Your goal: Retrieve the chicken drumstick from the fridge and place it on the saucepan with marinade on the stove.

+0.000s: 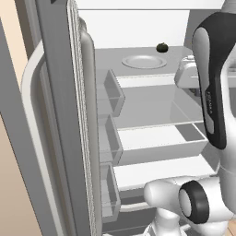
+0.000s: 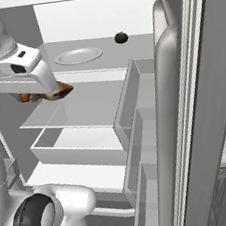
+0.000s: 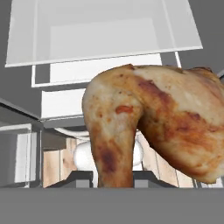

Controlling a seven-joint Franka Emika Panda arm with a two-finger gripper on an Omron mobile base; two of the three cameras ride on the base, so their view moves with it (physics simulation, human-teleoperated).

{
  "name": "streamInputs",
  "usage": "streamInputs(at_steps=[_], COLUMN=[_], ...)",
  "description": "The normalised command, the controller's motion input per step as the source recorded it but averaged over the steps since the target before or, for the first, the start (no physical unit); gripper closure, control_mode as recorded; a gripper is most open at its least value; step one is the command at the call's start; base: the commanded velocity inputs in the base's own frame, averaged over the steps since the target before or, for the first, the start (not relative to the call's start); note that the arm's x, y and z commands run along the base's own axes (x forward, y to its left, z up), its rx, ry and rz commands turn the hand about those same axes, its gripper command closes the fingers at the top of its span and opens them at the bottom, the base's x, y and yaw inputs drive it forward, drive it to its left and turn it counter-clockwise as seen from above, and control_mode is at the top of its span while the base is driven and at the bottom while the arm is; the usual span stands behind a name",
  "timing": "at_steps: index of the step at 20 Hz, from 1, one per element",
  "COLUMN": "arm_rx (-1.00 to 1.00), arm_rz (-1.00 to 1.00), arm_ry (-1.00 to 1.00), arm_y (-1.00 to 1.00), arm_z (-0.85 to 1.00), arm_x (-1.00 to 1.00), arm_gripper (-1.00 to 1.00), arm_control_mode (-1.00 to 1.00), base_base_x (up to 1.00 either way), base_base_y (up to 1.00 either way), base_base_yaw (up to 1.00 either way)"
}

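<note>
Fridge stands w/ both doors swung wide, white interior and grey shelves on show. Gripper is closed on the chicken drumstick: in hand view the golden-brown meat sits right between the two dark finger tips, its narrow end running down into the gap, fat end bulging off to the right. In right base view the drumstick pokes out from under the white hand, in front of the shelf edges, at about upper-shelf height, not resting on any shelf. In left base view the hand is partly hidden behind the arm's dark forearm, meat not visible there.

On the top shelf a shallow pale plate lies flat; a small dark round fruit sits behind it, toward the back wall, apart from the plate. Same pair in right base view: plate, fruit.

Left door carries three clear bins stacked one above another, long pale handle on its outer face. Right door has matching bins. Below the shelves hand view shows a strip of wood floor
</note>
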Motion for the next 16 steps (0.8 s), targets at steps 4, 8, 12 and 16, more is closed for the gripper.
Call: streamInputs(at_steps=[4, 8, 12, 16], arm_rx=[0.00, -0.05, -0.06, -0.02], arm_rz=[0.00, 0.00, 0.00, 0.00], arm_ry=[-0.02, -0.16, -0.26, -0.02], arm_y=[0.00, 0.00, 0.00, 0.00], arm_z=[-0.82, -0.75, -0.59, -0.21], arm_x=[-0.01, -0.21, -0.26, -0.10], arm_gripper=[1.00, 1.00, 1.00, 1.00], arm_control_mode=[-1.00, -1.00, -1.00, -1.00], base_base_x=[0.00, 0.00, 0.00, 0.00], base_base_y=[0.00, 0.00, 0.00, 0.00], base_base_yaw=[0.00, 0.00, 0.00, 0.00])
